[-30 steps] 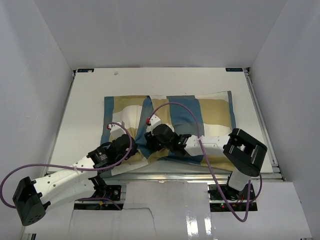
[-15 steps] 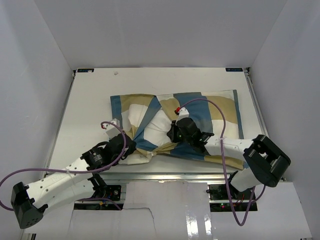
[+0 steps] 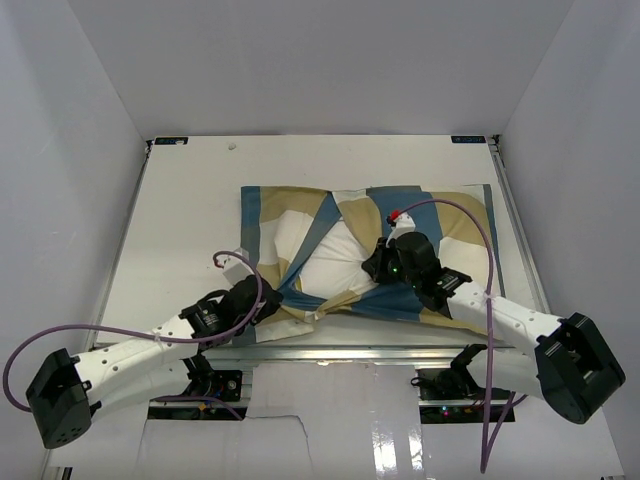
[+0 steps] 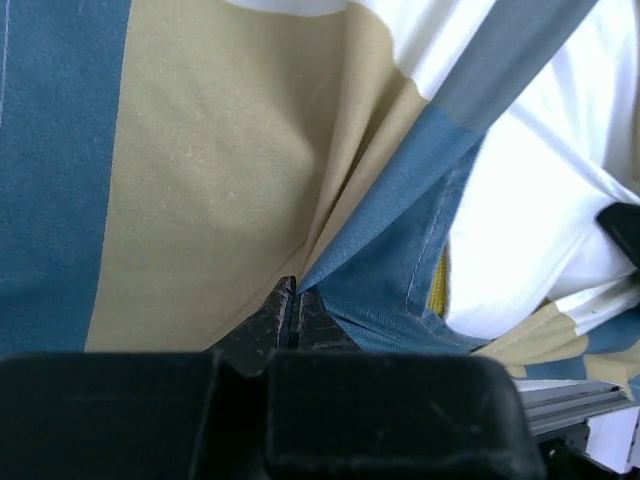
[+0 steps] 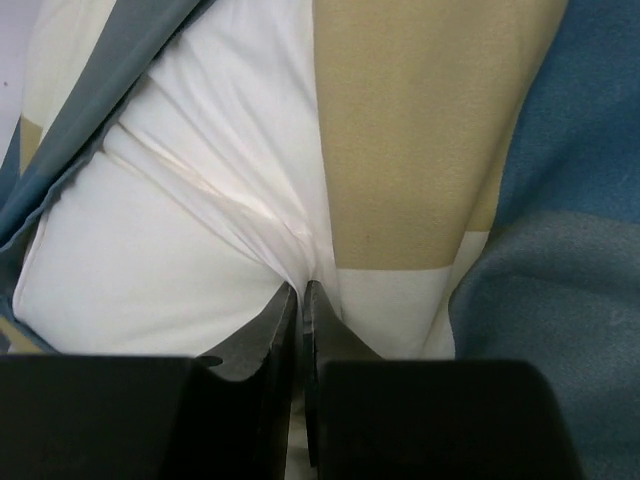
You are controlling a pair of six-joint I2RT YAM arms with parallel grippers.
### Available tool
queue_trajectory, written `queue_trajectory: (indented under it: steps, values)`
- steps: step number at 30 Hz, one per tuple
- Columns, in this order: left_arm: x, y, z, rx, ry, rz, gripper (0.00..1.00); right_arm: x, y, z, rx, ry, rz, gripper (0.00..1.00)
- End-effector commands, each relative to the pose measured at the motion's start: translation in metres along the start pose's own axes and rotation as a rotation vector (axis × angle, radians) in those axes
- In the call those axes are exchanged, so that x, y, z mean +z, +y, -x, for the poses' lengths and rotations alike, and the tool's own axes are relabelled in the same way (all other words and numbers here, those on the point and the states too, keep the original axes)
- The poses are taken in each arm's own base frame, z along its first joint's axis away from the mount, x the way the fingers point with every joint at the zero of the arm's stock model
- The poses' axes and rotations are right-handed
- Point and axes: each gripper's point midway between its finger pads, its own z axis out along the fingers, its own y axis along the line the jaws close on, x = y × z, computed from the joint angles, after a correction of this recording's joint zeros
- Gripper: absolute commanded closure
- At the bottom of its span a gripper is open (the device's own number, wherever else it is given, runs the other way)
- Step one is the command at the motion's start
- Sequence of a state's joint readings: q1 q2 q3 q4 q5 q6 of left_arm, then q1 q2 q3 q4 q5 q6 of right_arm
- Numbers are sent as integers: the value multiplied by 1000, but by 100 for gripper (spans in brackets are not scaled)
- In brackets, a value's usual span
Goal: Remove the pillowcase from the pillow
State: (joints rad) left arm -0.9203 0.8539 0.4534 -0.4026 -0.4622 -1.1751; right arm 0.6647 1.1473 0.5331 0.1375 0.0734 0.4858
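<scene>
Left end effector (image 3: 268,306) sits low at the bench's (image 3: 180,215) near edge, at about 7 o'clock of the bundle. Its jaws are clamped together on a pinch of the pillowcase (image 3: 452,226), and blue and tan folds fan out from the tips (image 4: 294,300). Right end effector (image 3: 376,268) is at about 4 o'clock of the exposed white patch. Its jaws are squeezed nearly together on a tuck of the white pillow (image 3: 330,268), right beside a tan and cream block (image 5: 302,290). The pillow bulges out of the case opening mid-bench. The rest of the pillowcase lies rumpled over it, toward 12 and 3 o'clock.
</scene>
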Motion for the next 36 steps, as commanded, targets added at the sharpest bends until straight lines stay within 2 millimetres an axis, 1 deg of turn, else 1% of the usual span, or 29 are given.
queue_trajectory:
  steps: [1, 2, 3, 4, 5, 6, 7, 8, 9, 10, 11, 12, 14, 15, 17, 18, 20, 21, 22, 23, 24, 26, 27, 29, 30, 32, 34, 35, 36]
  values:
    - [14, 52, -17, 108, 9, 123, 100, -9, -8, 26, -98, -68, -53, 92]
    - [18, 45, -19, 98, 4, 87, 100, -10, 0, 25, -109, -64, -19, 92]
    - [22, 54, -27, 112, 27, 103, 100, -12, 14, 21, -139, -55, 35, 92]
    - [25, 55, -30, 116, 32, 106, 100, -13, 23, 20, -158, -46, 74, 90]
    - [27, 57, -32, 118, 36, 110, 100, -15, 33, 19, -178, -38, 103, 86]
    - [31, 59, -36, 125, 49, 123, 100, -17, 49, 14, -212, -29, 140, 78]
    - [33, 59, -39, 134, 57, 126, 100, -19, 56, 11, -252, -29, 152, 60]
    - [35, 57, -40, 134, 62, 123, 100, -20, 61, 16, -276, -55, 129, 55]
    - [36, 57, -41, 135, 66, 124, 100, -24, 78, 11, -311, -53, 161, 52]
    - [38, 59, -43, 141, 71, 131, 100, -23, 83, 10, -319, -50, 161, 48]
    - [38, 59, -43, 140, 70, 130, 100, -23, 88, 10, -322, -53, 157, 47]
    - [39, 58, -43, 140, 69, 124, 100, -25, 104, 11, -330, -61, 192, 46]
    - [39, 58, -44, 137, 66, 118, 100, -20, 114, 4, -338, -47, 199, 38]
    - [39, 57, -43, 135, 62, 111, 100, -16, 120, -1, -351, -40, 191, 33]
    - [38, 54, -42, 127, 56, 89, 100, -11, 126, -3, -353, -48, 178, 30]
    - [37, 53, -42, 125, 56, 75, 100, -5, 131, -13, -371, -26, 186, 30]
    - [35, 47, -45, 118, 68, 30, 100, 2, 143, -20, -398, -35, 210, 29]
    - [34, 44, -46, 120, 76, 17, 100, 9, 146, -35, -459, -11, 206, 27]
    - [33, 41, -46, 117, 83, 6, 100, 14, 152, -35, -478, -24, 201, 27]
    - [32, 38, -47, 116, 92, -5, 100, 24, 149, -48, -509, 1, 170, 25]
    - [32, 37, -46, 115, 93, -7, 100, 27, 150, -51, -516, 9, 166, 25]
    - [31, 38, -47, 115, 98, -6, 100, 35, 157, -50, -510, 0, 168, 23]
    - [30, 37, -48, 108, 100, -7, 100, 40, 156, -56, -504, 11, 162, 22]
    - [29, 37, -49, 104, 108, -11, 100, 45, 159, -55, -489, 0, 158, 20]
    - [29, 36, -50, 101, 116, -14, 100, 48, 159, -58, -477, 7, 152, 11]
    - [29, 33, -50, 96, 119, -18, 100, 51, 163, -55, -462, -6, 142, 11]
    - [29, 32, -49, 96, 117, -19, 100, 57, 163, -54, -451, -13, 117, 11]
    - [29, 33, -50, 97, 119, -17, 100, 59, 166, -50, -440, -22, 105, 11]
    - [29, 33, -50, 93, 120, -19, 100, 64, 159, -56, -446, -2, 73, 12]
